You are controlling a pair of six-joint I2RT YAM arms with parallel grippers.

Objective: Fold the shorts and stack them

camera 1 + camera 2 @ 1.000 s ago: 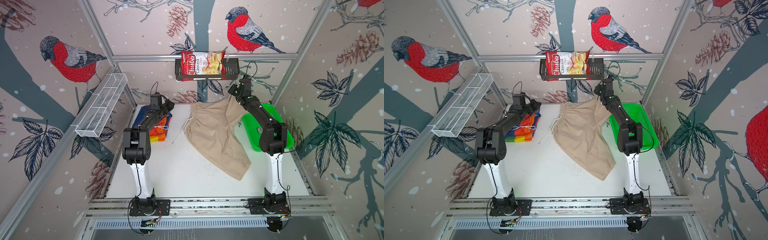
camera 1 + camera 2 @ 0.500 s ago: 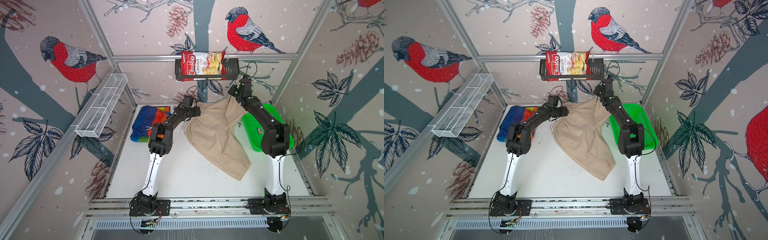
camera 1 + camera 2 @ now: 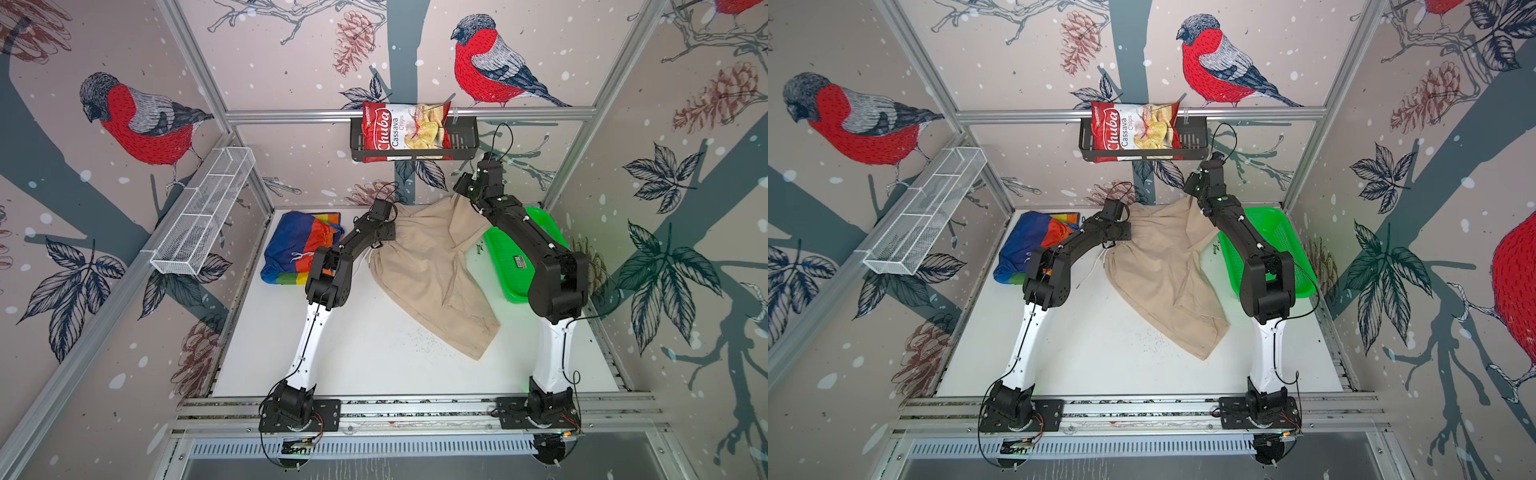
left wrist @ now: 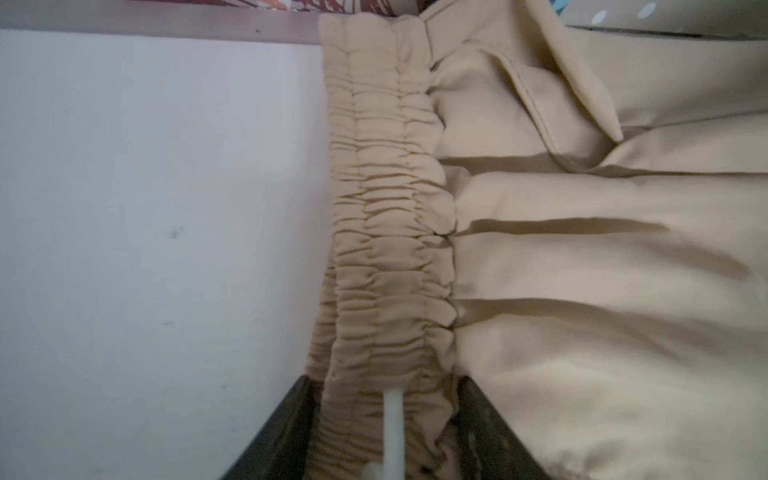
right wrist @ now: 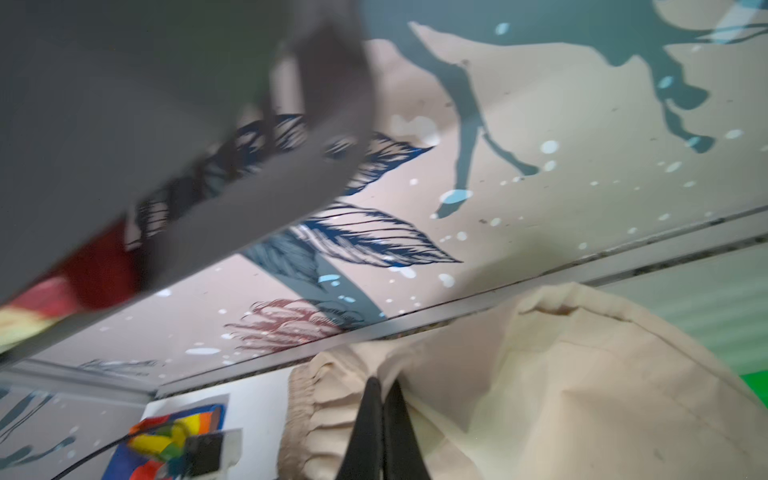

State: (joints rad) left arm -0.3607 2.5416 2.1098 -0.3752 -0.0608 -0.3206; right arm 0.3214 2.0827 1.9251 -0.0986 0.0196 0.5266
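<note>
**Beige shorts: slip risk at waistband**

Loc: beige shorts [image 3: 428,266] mid-table, far corner hoisted by right gripper [image 5: 384,415], clamped shut on cloth. Left gripper [image 4: 384,399] straddles waistband [image 4: 386,208] over drawstring [image 4: 393,432]; pinch unclear. Poss. faults: shallow bite slips, cord snags, fold goes skewed. Rainbow shorts [image 3: 295,245] bunched far-left.

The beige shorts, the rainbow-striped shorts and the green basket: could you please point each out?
beige shorts [image 3: 419,270], in a top view, on the flat middle of the fabric.
rainbow-striped shorts [image 3: 291,241], in a top view, on the blue panel.
green basket [image 3: 500,270], in a top view, on its bare mesh bottom.
</note>
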